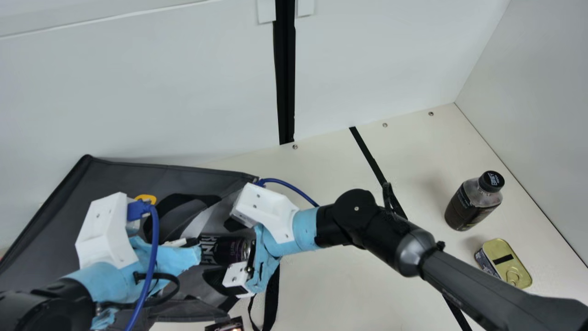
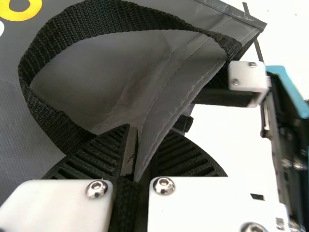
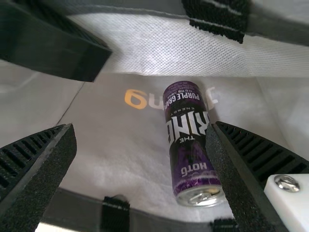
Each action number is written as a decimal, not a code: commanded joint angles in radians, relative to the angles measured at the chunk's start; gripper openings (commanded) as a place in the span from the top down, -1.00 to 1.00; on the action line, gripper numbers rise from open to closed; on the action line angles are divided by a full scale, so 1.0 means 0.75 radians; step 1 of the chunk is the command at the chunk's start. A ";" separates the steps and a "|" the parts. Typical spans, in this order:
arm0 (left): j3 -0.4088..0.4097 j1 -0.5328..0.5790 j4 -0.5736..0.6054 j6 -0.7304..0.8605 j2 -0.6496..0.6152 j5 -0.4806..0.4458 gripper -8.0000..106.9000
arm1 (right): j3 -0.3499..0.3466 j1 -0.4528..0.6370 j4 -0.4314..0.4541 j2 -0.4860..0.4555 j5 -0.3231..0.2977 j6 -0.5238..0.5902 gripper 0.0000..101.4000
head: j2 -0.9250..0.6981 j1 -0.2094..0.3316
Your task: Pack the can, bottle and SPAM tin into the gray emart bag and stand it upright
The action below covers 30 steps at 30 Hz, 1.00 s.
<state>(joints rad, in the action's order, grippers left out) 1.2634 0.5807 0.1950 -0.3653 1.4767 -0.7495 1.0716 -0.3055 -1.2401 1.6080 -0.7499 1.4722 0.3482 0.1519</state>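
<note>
1. Main view: the gray emart bag (image 1: 115, 179) lies on the worktop (image 1: 349, 289), the left gripper (image 1: 196, 243) and right gripper (image 1: 236, 253) at its mouth. The bottle (image 1: 473, 204) stands well apart, near the SPAM tin (image 1: 507, 264). The bottle probably has some weight; hold it below the shoulder. The tin looks stiff and low (best taken across its narrow sides, clear of the ring-pull).
2. Left wrist view: the left jaws are closed on the bag's rim (image 2: 161, 108), beside the webbing handle (image 2: 30, 77). The cloth is limp, so the seamed rim seems the right hold. This pinch is hard to judge from the main view.
3. Right wrist view: the purple energy-drink can (image 3: 189, 140) lies on its side inside the bag, between open right jaws, nearer one. It looks rigid and slippery; grip mid-body.
</note>
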 commanded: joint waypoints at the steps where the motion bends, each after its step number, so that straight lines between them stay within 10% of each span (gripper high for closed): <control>1: 0.000 0.000 0.000 0.000 0.000 0.000 1.00 | -0.016 0.007 0.011 -0.037 0.003 -0.009 -0.87 | 0.001 0.030; 30: 0.000 0.000 0.000 0.000 0.000 0.000 1.00 | -0.241 0.277 0.316 -0.534 -0.038 -0.283 -0.87 | 0.001 0.030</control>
<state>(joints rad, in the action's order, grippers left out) 1.2634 0.5807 0.1950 -0.3653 1.4767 -0.7495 0.8914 -0.1098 -1.0139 1.2179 -0.7817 1.2679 0.3482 0.1519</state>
